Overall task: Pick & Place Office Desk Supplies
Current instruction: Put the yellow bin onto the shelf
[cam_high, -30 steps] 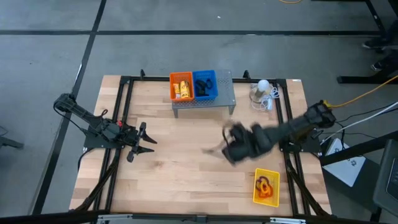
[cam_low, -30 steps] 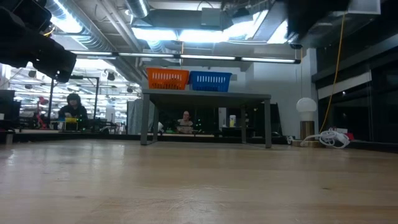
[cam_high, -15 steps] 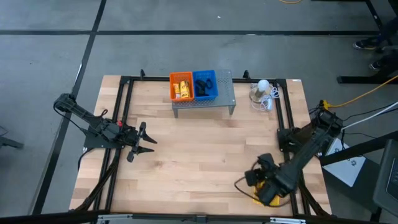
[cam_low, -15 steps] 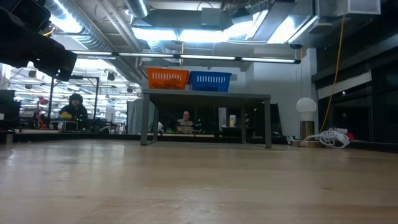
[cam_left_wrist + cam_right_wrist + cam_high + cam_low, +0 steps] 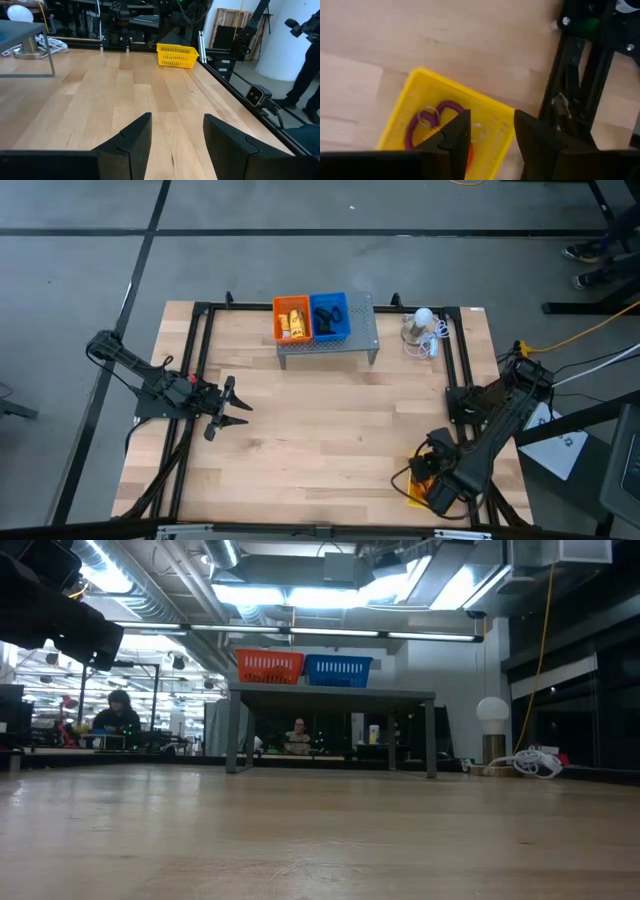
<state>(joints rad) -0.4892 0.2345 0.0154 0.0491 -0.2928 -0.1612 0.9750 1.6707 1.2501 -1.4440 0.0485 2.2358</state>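
My right gripper (image 5: pixel 489 145) hangs directly over the yellow basket (image 5: pixel 420 95), which sits at the table's near right corner, well apart from the grey perforated shelf (image 5: pixel 362 340) at the far edge. My two dark fingers (image 5: pixel 451 137) stand parted with a clear gap between them and nothing in it; they grasp nothing. Below them, inside the yellow basket, lies a thin purple loop (image 5: pixel 422 122), curved and bent, with a pale thin ring lying over it and a bit of orange showing just beside my fingertip; I cannot tell what that orange piece is. From above, my right arm covers most of that basket, so only a yellow edge (image 5: pixel 414 498) shows. On the shelf, the orange basket (image 5: pixel 292 318) holds yellow-orange packets (image 5: pixel 295 323), and the blue basket (image 5: pixel 331 317) touching it holds small black clip-like pieces (image 5: pixel 329 318). Beside the shelf stands a white round bulb (image 5: pixel 423 317) with its cord. My left gripper (image 5: pixel 237 407) waits near the table's left side, far from the shelf, its fingers spread and bare.
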